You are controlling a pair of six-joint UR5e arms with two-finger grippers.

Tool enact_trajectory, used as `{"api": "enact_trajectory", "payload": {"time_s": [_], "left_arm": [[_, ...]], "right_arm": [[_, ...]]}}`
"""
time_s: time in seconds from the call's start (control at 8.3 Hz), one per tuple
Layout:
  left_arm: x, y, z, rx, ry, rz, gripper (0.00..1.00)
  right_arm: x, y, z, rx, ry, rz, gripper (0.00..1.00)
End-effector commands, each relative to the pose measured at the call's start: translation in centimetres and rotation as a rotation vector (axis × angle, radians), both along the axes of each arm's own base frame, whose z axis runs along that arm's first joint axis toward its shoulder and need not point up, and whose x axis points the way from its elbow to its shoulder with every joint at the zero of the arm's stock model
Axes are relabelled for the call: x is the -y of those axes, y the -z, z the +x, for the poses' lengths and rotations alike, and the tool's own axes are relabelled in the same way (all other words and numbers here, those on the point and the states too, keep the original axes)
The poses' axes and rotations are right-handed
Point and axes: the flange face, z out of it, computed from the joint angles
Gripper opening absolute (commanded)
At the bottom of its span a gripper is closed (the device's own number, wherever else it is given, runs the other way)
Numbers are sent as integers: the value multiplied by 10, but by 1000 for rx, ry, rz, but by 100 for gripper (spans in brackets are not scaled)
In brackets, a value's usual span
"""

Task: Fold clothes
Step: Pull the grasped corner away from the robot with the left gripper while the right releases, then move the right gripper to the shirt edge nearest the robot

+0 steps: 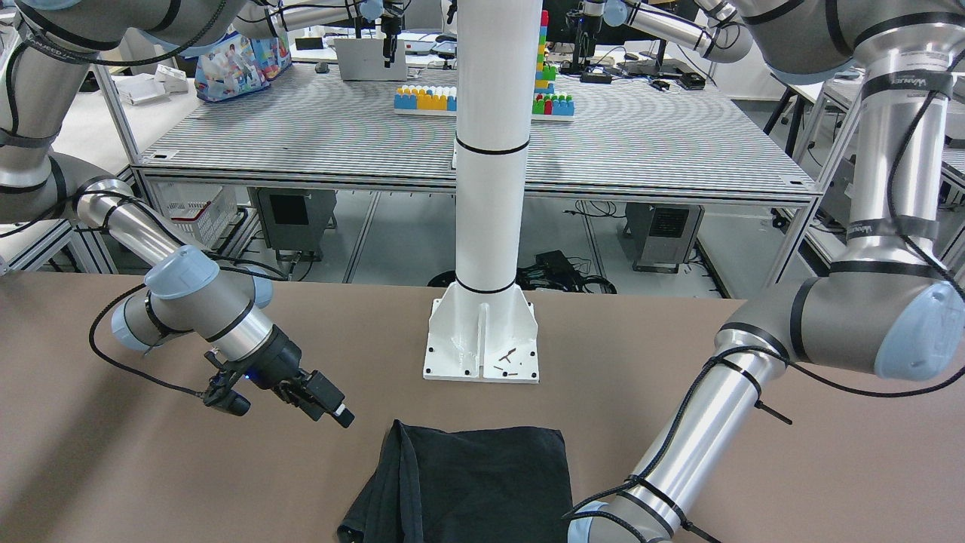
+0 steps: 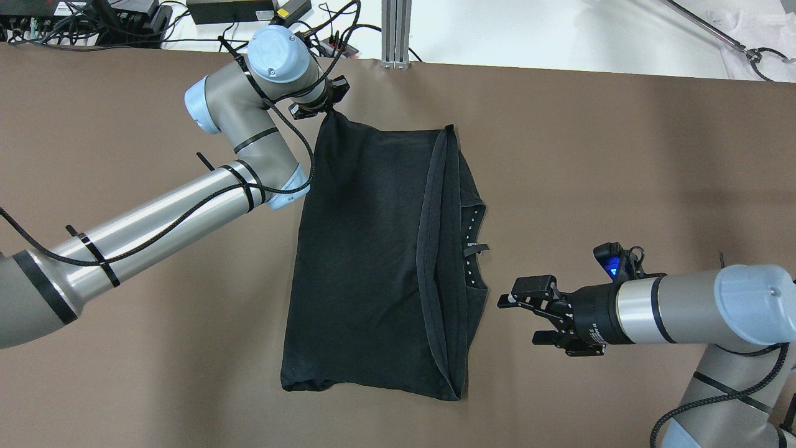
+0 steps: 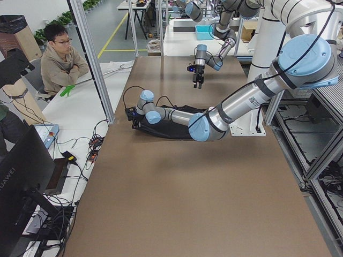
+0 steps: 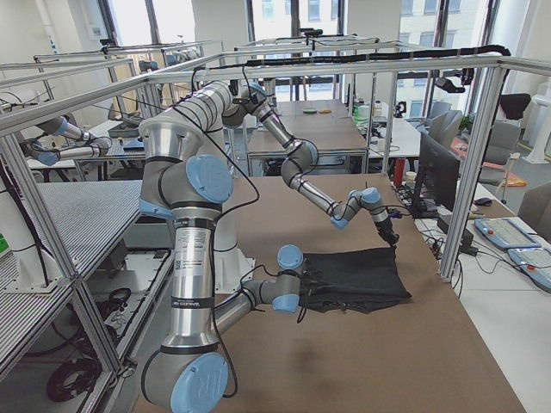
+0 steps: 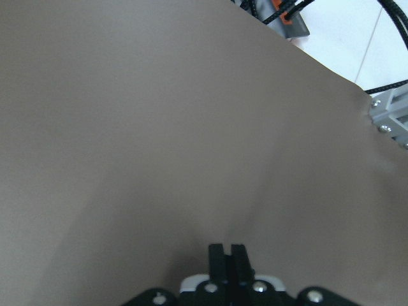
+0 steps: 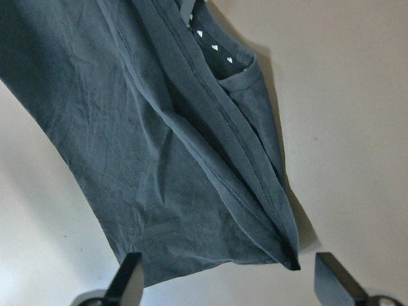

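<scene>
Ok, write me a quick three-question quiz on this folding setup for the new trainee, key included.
1. True or false: the right gripper is shut on the black cloth.
2. Which part of the cloth does the left gripper pinch? A) the far corner on the robot's left B) its middle C) the near right corner
3. In the front-facing view, what stands on the table behind the cloth?

Key:
1. False. It is open, beside the cloth's edge, holding nothing.
2. A
3. The white pillar on its base plate.
</scene>
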Motion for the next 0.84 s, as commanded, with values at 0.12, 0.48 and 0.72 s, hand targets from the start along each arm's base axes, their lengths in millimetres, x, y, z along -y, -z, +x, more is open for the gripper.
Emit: {"api": "enact_trajectory", "payload": {"time_s": [0.12,0.48,0.72], "left_arm": [[11,7,18,7,9,14,0],[13,5,16,23,40,27,100],[13,10,10,16,50,46,100]], "right_arm": [[18,-5,-15,-88,-69,91,95],[35,32,-59,-313,47,265,95],[21,69,-114,-536,99,361,95]]}}
